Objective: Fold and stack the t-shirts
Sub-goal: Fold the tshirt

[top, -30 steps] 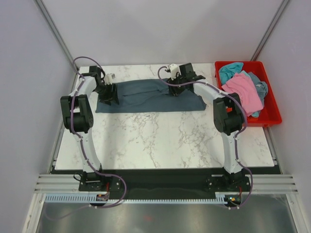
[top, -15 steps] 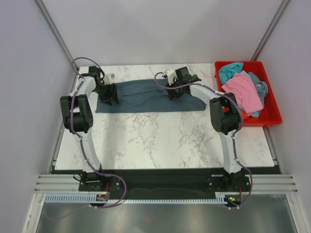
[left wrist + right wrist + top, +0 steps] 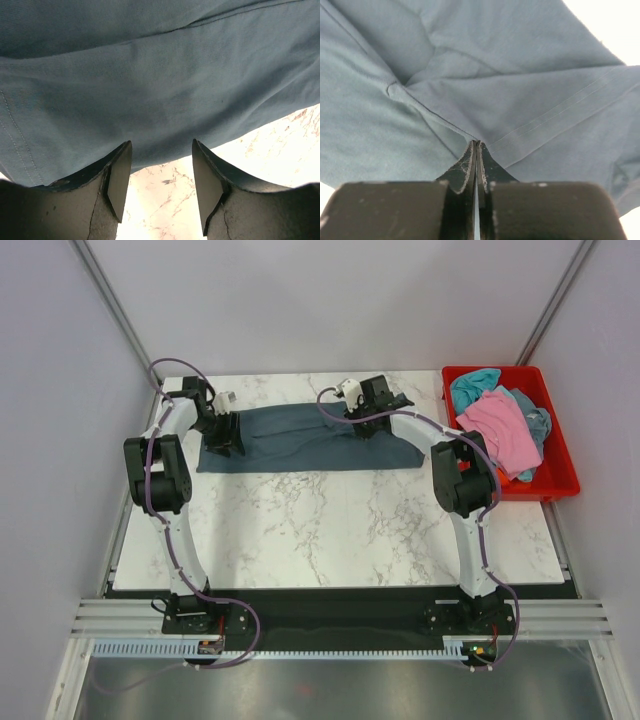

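On top view: slate-blue t-shirt (image 3: 300, 440) lies spread flat across far side of table (image 3: 330, 530); pink t-shirt (image 3: 500, 425) and teal t-shirt (image 3: 475, 383) sit in red bin (image 3: 560, 480). R arm has dipped near shirt's far edge vs a sec ago. L wrist view: left pincer (image 3: 161, 180) open, jaws apart at shirt edge, holding nothing. R wrist view: right pincer (image 3: 476, 150) just snapped closed, pinching cloth near a seam. So R grab for the fold looks set; L not yet gripping.
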Available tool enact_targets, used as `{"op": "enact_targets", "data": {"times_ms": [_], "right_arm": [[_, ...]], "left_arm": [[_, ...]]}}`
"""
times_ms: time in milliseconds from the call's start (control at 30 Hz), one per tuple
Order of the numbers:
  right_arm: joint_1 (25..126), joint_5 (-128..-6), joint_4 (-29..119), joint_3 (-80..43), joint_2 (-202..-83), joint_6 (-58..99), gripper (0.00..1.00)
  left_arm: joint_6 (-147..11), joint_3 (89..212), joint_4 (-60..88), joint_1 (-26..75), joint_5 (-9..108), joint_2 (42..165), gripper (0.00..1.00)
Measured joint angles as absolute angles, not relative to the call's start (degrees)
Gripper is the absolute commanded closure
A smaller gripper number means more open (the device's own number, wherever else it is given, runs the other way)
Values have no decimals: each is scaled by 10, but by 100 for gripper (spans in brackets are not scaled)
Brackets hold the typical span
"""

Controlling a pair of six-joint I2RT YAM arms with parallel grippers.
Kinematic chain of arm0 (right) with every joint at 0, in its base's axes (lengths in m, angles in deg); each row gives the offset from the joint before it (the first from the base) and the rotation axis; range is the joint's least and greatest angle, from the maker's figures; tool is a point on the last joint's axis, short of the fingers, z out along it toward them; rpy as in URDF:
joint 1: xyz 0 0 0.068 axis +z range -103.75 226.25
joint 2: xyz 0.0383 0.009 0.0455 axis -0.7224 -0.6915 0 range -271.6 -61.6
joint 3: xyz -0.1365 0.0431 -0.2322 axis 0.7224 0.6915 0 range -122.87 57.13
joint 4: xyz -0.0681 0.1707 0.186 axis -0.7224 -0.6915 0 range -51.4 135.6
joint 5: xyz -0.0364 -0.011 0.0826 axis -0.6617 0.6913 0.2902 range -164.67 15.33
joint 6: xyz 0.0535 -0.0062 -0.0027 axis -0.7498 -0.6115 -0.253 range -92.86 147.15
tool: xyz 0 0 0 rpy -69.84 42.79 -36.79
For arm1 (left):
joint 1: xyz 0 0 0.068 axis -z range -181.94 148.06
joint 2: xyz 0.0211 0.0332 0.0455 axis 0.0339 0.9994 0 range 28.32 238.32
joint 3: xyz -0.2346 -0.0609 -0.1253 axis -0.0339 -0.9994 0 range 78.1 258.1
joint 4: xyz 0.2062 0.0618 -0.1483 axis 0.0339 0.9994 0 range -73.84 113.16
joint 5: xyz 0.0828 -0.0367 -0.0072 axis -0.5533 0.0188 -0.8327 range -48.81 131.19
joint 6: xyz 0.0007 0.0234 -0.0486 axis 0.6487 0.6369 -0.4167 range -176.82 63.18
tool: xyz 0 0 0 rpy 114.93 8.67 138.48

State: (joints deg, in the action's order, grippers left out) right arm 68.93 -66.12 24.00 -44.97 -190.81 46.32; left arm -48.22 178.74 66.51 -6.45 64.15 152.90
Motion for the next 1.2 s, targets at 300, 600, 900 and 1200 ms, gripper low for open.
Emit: {"op": "enact_targets", "data": {"times_ms": [300,600,900,1200], "right_arm": [[695,-671,257,-516,-1918,474,100],[728,-680,303,-609,-1998,499,59],[743,-725,349,-511,-1927,479,50],[694,-747,383,-405,-1745,377,38]], "left_arm": [[-482,1787,665,-65,638,1529,42],[-482,1775,662,-65,638,1529,43],[-482,1733,663,-70,626,1470,24],[-482,1700,666,-84,618,1324,12]]}}
